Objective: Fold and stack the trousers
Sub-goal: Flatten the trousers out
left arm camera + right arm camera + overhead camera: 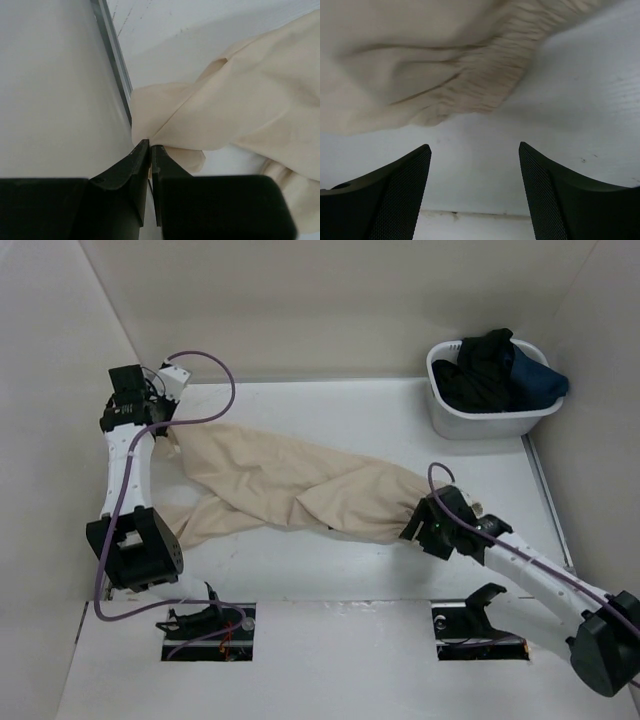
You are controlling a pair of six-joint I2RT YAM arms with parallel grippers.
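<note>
The beige trousers [300,490] lie twisted across the middle of the table, one leg reaching to the far left, the other bent back toward the near left. My left gripper [165,432] is at the far left by the wall, shut on a fold of the trousers [210,115]; the jaws [150,148] pinch the cloth edge. My right gripper [412,525] is open just off the trousers' right end. In the right wrist view its fingers [395,185] stand wide apart over bare table, with the gathered waistband [470,85] ahead of them.
A white basket [490,420] at the far right holds a black garment [485,365] and a dark navy garment [535,375]. White walls close in the table on the left, back and right. A metal strip [115,65] runs along the left wall.
</note>
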